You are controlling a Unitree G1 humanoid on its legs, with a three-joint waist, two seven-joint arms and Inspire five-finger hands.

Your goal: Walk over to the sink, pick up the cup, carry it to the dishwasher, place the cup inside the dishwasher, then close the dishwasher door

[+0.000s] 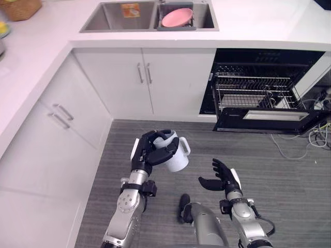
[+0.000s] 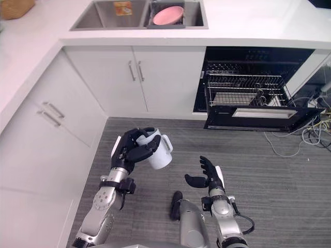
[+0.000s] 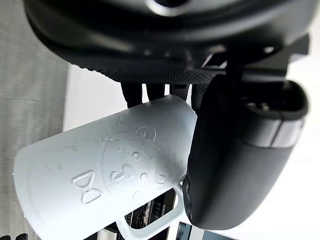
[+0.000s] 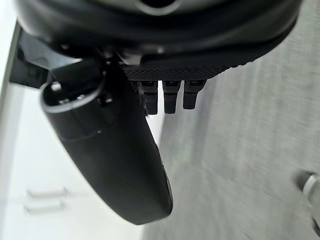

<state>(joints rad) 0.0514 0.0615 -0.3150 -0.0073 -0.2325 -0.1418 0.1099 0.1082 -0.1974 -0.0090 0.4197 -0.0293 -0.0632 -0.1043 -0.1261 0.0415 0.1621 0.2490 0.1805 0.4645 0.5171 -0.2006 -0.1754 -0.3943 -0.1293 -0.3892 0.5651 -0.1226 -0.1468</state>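
Note:
My left hand [image 1: 149,151] is shut on a white cup [image 1: 176,153] with a handle, held over the grey floor in front of the cabinets. The cup [image 3: 105,175] shows embossed marks on its side, with my thumb [image 3: 235,155] pressed against it. My right hand [image 1: 223,176] hangs open and empty to the right of the cup, fingers [image 4: 170,95] relaxed. The dishwasher [image 1: 264,93] stands open at the far right, its wire rack [image 1: 253,92] pulled out over the lowered door [image 1: 269,120]. The sink [image 1: 119,16] lies in the countertop at the back.
A pink bowl [image 1: 177,17] rests in the sink's right basin. White cabinets [image 1: 145,77] run along the back and the left side. A woven basket [image 1: 19,8] sits on the counter at the back left. Loose cables [image 1: 310,142] lie on the floor by the dishwasher.

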